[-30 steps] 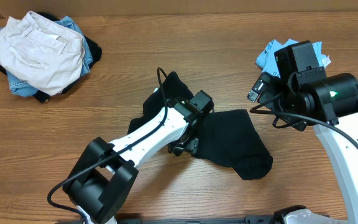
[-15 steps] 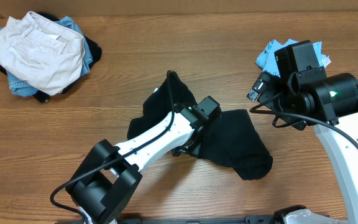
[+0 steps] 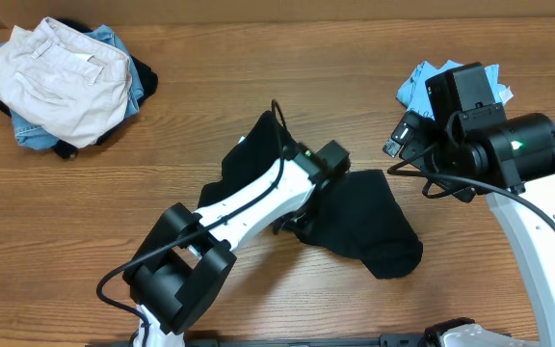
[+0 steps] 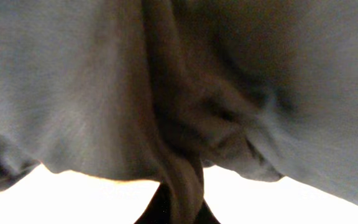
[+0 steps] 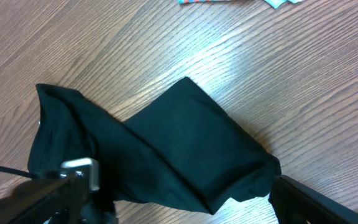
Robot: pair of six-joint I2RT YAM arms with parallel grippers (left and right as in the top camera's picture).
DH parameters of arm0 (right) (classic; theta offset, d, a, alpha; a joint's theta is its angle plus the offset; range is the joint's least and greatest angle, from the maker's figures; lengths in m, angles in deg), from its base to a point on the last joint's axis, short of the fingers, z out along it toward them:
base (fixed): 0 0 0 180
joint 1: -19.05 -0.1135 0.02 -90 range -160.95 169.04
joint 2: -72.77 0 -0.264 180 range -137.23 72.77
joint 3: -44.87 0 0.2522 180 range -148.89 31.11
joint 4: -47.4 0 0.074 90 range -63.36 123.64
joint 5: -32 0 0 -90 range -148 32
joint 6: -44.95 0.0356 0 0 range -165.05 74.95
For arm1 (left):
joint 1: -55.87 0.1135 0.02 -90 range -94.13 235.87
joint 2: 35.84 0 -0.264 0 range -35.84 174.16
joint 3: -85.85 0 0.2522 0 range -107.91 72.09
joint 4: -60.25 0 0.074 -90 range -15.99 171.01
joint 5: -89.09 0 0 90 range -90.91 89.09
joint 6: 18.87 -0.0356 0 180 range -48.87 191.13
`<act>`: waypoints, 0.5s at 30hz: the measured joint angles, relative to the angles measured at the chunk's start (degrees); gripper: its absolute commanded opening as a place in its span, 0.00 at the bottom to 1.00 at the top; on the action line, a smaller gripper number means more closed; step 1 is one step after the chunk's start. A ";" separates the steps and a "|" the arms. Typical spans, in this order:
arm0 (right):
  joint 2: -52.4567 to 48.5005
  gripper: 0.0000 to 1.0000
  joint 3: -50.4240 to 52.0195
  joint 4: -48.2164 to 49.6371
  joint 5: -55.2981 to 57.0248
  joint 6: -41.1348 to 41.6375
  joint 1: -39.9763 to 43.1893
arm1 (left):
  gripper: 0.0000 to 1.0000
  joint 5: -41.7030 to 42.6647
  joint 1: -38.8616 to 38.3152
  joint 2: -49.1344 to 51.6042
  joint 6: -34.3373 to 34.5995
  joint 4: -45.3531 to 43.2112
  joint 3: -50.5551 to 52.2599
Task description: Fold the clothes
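The clothes, a black T-shirt, lie crumpled in the middle of the wooden table, one part reaching up and left, the bulk to the right. My left gripper is down on the shirt's middle and shut on a pinched fold of its fabric; grey-black cloth fills the left wrist view. My right gripper hangs open above the table at the right, away from the shirt. In the right wrist view the shirt lies below its spread fingers.
A pile with cream trousers on top of blue and black pieces sits at the far left corner. A light blue tee lies at the back right, behind my right arm.
My left gripper stayed over the shirt, and its jaws closed on a fold of the fabric. The right arm stayed still.
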 measured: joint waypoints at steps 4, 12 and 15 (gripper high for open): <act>0.00 1.00 0.00 -0.57 0.04 0.33 0.02 | 0.04 -0.22 0.20 -1.36 0.02 4.02 -12.79; 0.00 1.00 0.90 4.09 -6.56 6.86 0.00 | 0.04 -0.63 19.06 -12.98 -0.02 14.53 -36.70; 0.00 1.00 6.19 10.67 -13.75 8.68 0.00 | 0.04 -0.83 25.57 -18.69 -0.02 16.13 -40.61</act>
